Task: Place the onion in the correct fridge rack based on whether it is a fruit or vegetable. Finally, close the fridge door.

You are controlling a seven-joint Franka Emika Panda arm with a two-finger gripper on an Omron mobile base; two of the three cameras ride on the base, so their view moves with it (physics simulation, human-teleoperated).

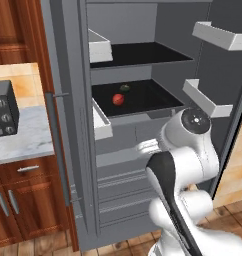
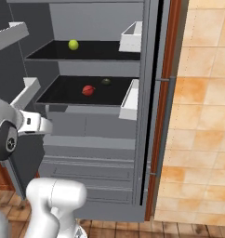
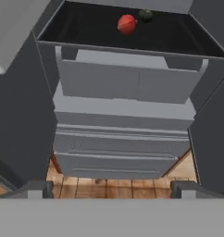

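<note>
The onion [image 1: 118, 99] [image 2: 88, 90] [image 3: 126, 24], a small red ball, rests on the fridge rack [image 1: 154, 96] [image 2: 63, 90] [image 3: 86, 30], the lower black shelf. Just behind it lies a small dark green item [image 1: 125, 88] [image 2: 106, 82] [image 3: 145, 15]. My gripper [image 3: 112, 187] is open and holds nothing. It hangs back from the fridge, below shelf height, facing the grey drawers [image 3: 123, 83]. Both fridge doors stand open.
A yellow-green fruit [image 2: 73, 44] sits on the upper black shelf [image 1: 138, 52]. Light-grey door bins [image 1: 209, 99] [image 2: 129, 100] jut from the open doors on each side. A door handle [image 1: 55, 145] [image 2: 166, 125] runs vertically. A microwave [image 1: 3, 107] stands on the counter to the left.
</note>
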